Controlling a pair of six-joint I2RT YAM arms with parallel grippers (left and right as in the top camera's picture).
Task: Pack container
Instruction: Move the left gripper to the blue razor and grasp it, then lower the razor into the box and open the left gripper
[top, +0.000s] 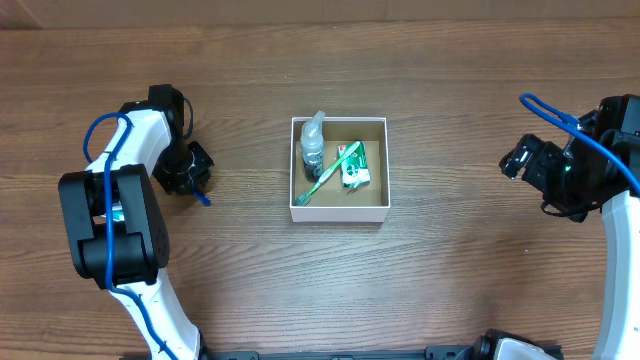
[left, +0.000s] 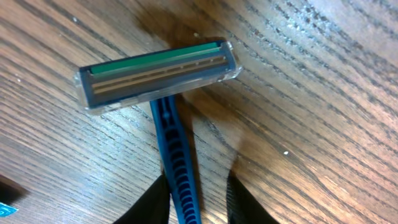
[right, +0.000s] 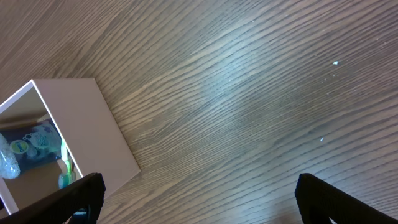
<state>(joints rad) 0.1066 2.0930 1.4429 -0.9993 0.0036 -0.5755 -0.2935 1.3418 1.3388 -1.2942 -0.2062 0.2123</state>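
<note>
The container (top: 339, 211), a white square box with a brown inside, sits mid-table. It holds a clear small bottle (top: 313, 145), a green toothbrush (top: 325, 178) and a green-white packet (top: 353, 170). A blue disposable razor (left: 158, 71) lies flat on the wood at the left; its handle tip shows in the overhead view (top: 205, 200). My left gripper (left: 200, 190) is down at the table and straddles the razor handle. One finger touches the handle and the other stands a little apart from it. My right gripper (right: 199, 199) is wide open and empty, right of the container (right: 93, 124).
Bare brown wood table (top: 450, 280) surrounds the container. The left arm's white body (top: 120, 220) rises from the front left, and the right arm (top: 620, 240) stands at the right edge with a blue cable loop (top: 545, 108).
</note>
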